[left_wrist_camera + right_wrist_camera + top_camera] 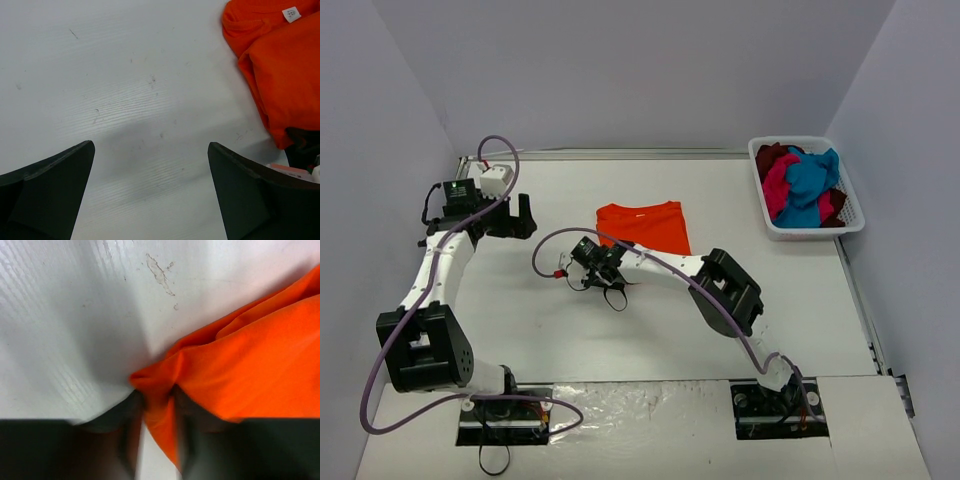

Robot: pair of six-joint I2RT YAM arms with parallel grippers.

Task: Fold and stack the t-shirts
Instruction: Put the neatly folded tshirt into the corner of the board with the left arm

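Plainly the right gripper (157,407) is the nearer one, its jaws pinched on the near-left corner of the orange t-shirt (645,225), which lies mid-way across the table (620,345) and spreads away from it to the far right, while the left gripper (506,216) hangs open, well off to the left.

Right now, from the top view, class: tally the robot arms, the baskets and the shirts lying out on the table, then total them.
Robot arms: 2 (left arm, right arm)
Baskets: 1 (white basket)
Shirts out on the table: 1 (orange shirt)
Total: 4
The heap in the basket is too tangled to count.
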